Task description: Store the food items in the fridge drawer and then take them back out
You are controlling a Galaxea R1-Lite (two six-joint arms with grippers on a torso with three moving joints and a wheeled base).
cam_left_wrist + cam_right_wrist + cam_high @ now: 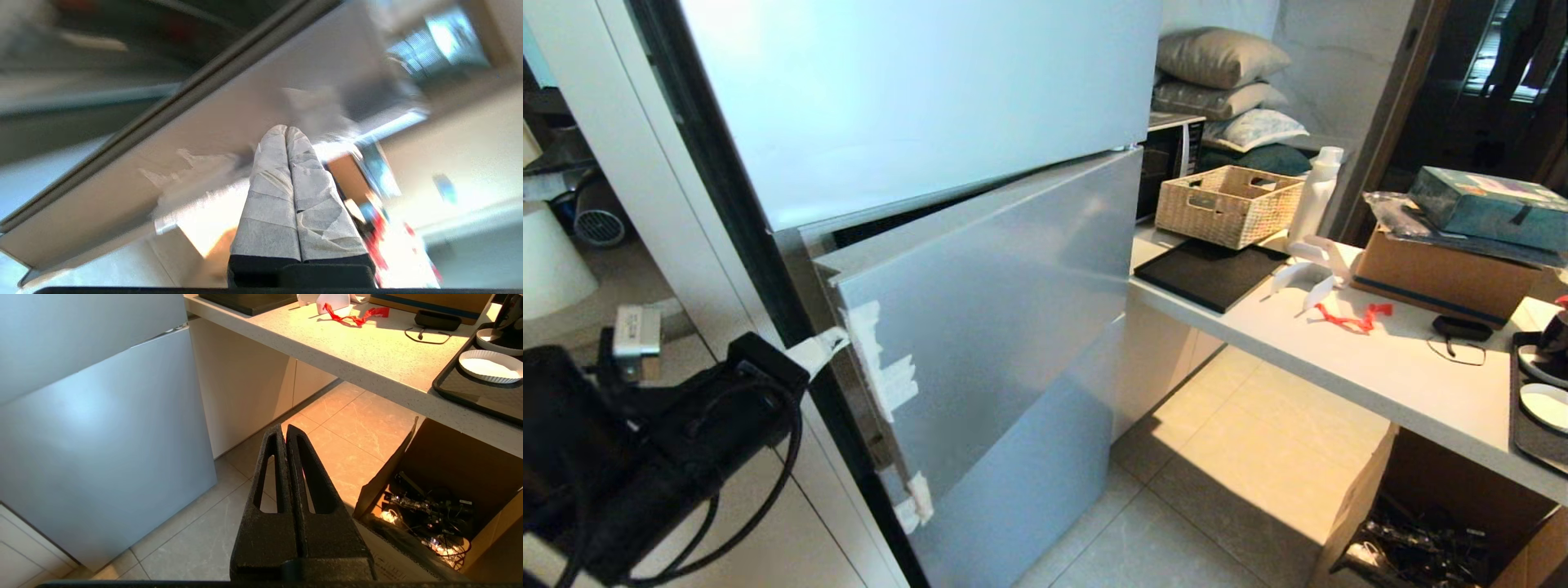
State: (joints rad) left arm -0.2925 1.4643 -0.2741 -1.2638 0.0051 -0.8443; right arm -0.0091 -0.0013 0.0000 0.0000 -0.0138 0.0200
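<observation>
At fridge door edge (pixel 866 359), left claw (pixel 827 345) pressed together

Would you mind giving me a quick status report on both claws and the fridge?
Left claw shut, tips at taped edge of middle fridge door, door ajar. Right claw shut, parked over floor. Drawer and food not in sight.

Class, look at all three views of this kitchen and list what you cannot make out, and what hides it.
- Fridge interior and drawer: hidden behind the barely ajar fridge door in the head view.
- Food items: none visible in any view.
- Left end effector: its contact with the door edge is blurred in the left wrist view.
- Cardboard box: contents dark and tangled, cut off by the right wrist view's edge.
- Right end effector: absent from the head view.
</observation>
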